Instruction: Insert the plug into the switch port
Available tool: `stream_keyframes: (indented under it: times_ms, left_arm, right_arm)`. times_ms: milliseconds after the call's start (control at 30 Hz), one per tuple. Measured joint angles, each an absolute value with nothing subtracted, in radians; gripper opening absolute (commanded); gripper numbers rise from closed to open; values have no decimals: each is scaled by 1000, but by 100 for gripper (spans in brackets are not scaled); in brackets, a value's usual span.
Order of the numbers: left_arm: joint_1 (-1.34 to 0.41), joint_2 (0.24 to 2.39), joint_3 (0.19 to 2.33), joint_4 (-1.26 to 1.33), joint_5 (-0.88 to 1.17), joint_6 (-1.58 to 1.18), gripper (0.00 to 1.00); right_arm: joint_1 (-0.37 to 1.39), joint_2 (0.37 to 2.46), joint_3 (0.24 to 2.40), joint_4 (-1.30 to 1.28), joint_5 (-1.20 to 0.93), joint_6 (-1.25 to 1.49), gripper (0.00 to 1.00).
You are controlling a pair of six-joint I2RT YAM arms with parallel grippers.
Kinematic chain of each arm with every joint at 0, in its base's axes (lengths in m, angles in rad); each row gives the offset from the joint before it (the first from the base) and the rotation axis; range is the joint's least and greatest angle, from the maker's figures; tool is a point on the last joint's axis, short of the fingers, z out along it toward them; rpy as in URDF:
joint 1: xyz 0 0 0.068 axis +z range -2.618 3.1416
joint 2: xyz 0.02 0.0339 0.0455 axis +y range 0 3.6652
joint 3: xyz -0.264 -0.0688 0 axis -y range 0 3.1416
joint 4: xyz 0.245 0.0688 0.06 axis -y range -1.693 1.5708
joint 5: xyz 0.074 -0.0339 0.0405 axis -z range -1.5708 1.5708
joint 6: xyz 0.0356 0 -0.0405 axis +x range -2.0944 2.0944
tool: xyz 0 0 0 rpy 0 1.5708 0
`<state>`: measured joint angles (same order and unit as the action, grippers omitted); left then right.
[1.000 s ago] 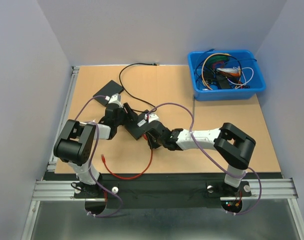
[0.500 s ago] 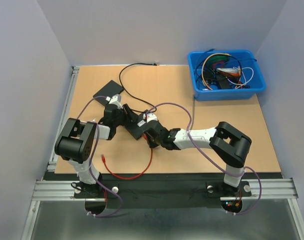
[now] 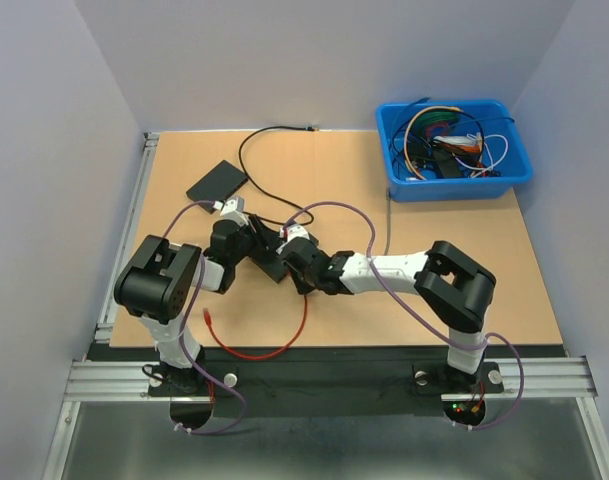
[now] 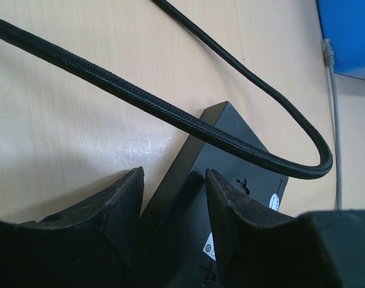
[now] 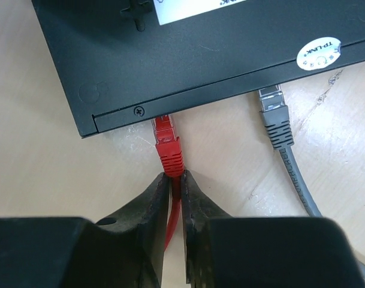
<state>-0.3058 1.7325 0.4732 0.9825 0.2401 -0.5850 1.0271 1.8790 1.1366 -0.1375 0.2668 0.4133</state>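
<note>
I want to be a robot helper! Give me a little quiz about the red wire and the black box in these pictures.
1. The right end effector pinches the cable just behind which plug? A grey, B red, C blue.
2. True or false: the blue bin is empty.
3. Fill in: beside the red plug, at the edge of the switch, sits a ____ plug.
Key: 1 B. 2 false: cables lie in it. 3 grey: the grey plug.
</note>
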Motion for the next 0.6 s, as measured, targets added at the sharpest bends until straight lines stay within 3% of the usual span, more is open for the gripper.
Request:
stream_keyframes:
  times_ms: [600]
  left_arm:
    - [-404, 1776, 458, 1120, 40, -561, 52]
  right_arm:
    - [1027, 1950, 1330, -368, 280, 282, 13]
